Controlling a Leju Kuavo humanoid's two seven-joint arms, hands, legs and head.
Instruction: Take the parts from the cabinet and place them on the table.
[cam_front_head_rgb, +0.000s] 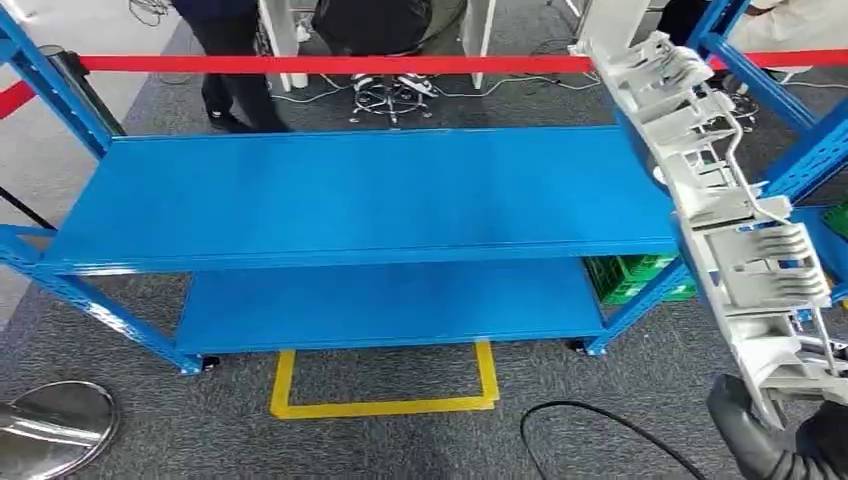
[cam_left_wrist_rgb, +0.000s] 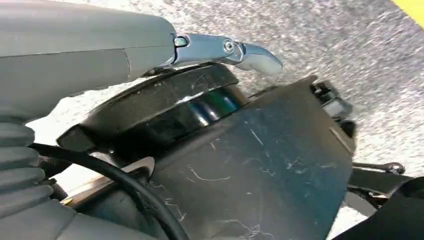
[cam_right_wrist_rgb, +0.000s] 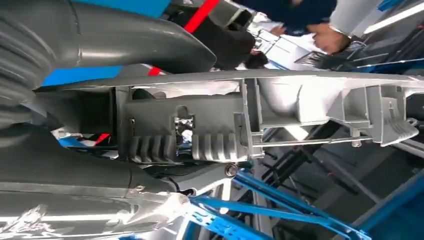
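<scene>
The right hand (cam_front_head_rgb: 775, 435), dark and at the lower right corner of the head view, grips the lower end of a long white plastic part (cam_front_head_rgb: 715, 200). The part rises in a slant up the right side of the frame to the upper right, in front of the right end of the blue table (cam_front_head_rgb: 360, 190), and is held above it. In the right wrist view the fingers (cam_right_wrist_rgb: 125, 40) close around the grey-white part (cam_right_wrist_rgb: 260, 115). The left hand (cam_left_wrist_rgb: 80, 65) shows over grey carpet; whether its fingers are open or closed I cannot tell. A yellow tape square (cam_front_head_rgb: 385, 385) lies on the floor at lower centre. A red barrier tape (cam_front_head_rgb: 330, 64) crosses the top.
</scene>
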